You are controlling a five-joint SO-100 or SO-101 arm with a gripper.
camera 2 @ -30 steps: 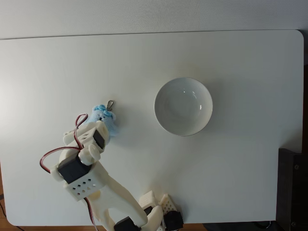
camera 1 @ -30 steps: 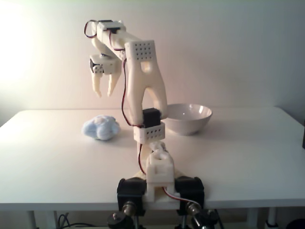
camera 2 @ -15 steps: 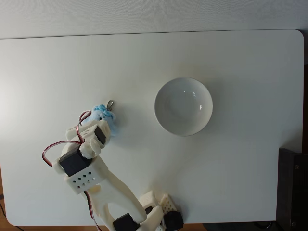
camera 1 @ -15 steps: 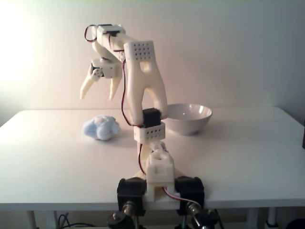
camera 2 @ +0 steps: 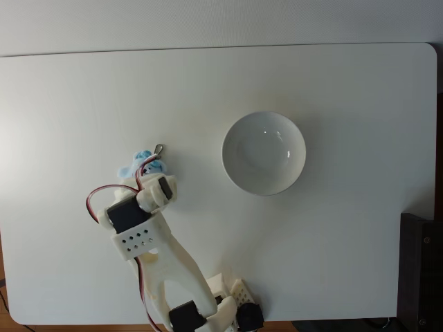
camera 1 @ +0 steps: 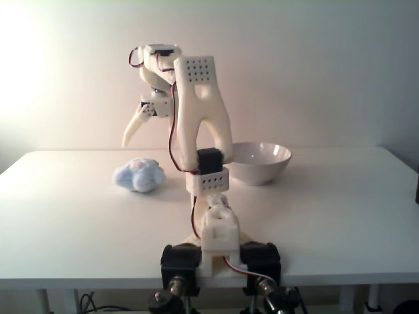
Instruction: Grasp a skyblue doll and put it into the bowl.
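The skyblue doll (camera 1: 139,174) lies on the white table, left of the arm in the front fixed view. From above, the doll (camera 2: 140,159) pokes out from under the arm's wrist, and a small metal clasp (camera 2: 159,149) sticks out of it. My gripper (camera 1: 143,137) hangs in the air above the doll with nothing in it. One finger (camera 1: 133,129) splays down to the left and the other is hidden behind the upper arm. The round white bowl (camera 1: 258,162) stands empty to the right, also seen from above as the bowl (camera 2: 263,153).
The arm's base (camera 1: 219,245) is clamped at the table's front edge. A dark object (camera 2: 421,270) sits off the table's right side. The white table (camera 2: 346,83) has open room all around the bowl.
The jaws spread apart, and the wrist swung toward the arm's centre line. From above, the wrist now covers more of the doll. Doll and bowl have not moved.
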